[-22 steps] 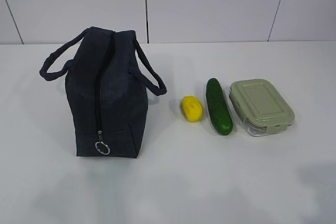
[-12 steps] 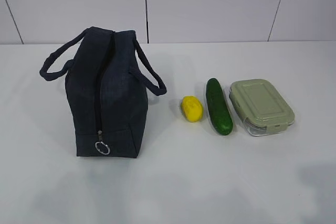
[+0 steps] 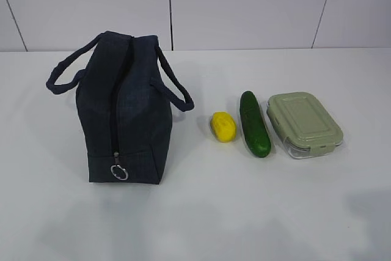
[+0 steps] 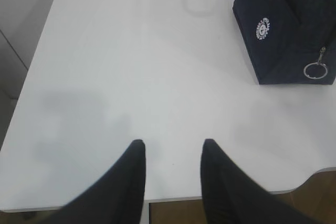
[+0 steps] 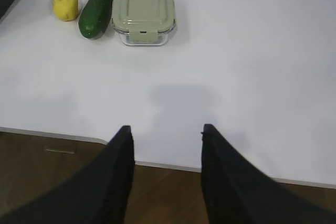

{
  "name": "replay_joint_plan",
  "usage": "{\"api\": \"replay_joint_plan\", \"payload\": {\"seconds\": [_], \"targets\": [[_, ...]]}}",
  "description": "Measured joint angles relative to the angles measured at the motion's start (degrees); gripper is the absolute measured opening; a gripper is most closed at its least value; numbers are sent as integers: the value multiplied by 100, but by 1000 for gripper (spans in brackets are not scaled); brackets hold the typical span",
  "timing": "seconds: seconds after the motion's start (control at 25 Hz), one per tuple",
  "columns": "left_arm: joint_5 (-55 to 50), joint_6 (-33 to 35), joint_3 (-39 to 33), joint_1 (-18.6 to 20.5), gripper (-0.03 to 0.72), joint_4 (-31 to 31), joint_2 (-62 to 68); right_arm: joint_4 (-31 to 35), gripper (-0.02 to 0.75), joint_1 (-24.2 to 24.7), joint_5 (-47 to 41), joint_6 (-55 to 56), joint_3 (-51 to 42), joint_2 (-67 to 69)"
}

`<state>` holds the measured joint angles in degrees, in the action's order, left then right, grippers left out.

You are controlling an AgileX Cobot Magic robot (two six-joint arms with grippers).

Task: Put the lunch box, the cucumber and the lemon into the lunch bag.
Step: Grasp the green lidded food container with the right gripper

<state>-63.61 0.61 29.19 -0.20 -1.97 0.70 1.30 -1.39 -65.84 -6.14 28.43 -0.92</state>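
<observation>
The dark navy lunch bag [image 3: 122, 111] stands upright on the left of the white table, zipper closed, ring pull [image 3: 118, 172] at its near end; it also shows in the left wrist view [image 4: 286, 30] at the upper right. To its right lie the yellow lemon [image 3: 223, 126], the dark green cucumber [image 3: 254, 123] and the lunch box [image 3: 303, 123] with its sage-green lid, side by side. The right wrist view shows the lemon [image 5: 65, 4], cucumber [image 5: 97, 6] and lunch box [image 5: 143, 10] far ahead. My left gripper [image 4: 172, 144] and right gripper [image 5: 167, 128] are open and empty near the table's front edge; neither shows in the exterior view.
The white table [image 3: 244, 212] is backed by a pale panelled wall [image 3: 244, 4]. The table's front edge [image 5: 157, 165] and the brown floor below it show in both wrist views. The bag's loop handles [image 3: 177, 90] hang out to either side.
</observation>
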Motion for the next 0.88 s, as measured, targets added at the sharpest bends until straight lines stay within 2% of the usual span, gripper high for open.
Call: {"api": "replay_joint_plan", "payload": {"seconds": [0.76, 0.88], "targets": [[0, 0, 0, 0, 238, 0, 0, 32, 325, 0, 0, 0, 0, 0], [0, 0, 0, 0, 238, 0, 0, 323, 325, 0, 12, 0, 119, 0]]}}
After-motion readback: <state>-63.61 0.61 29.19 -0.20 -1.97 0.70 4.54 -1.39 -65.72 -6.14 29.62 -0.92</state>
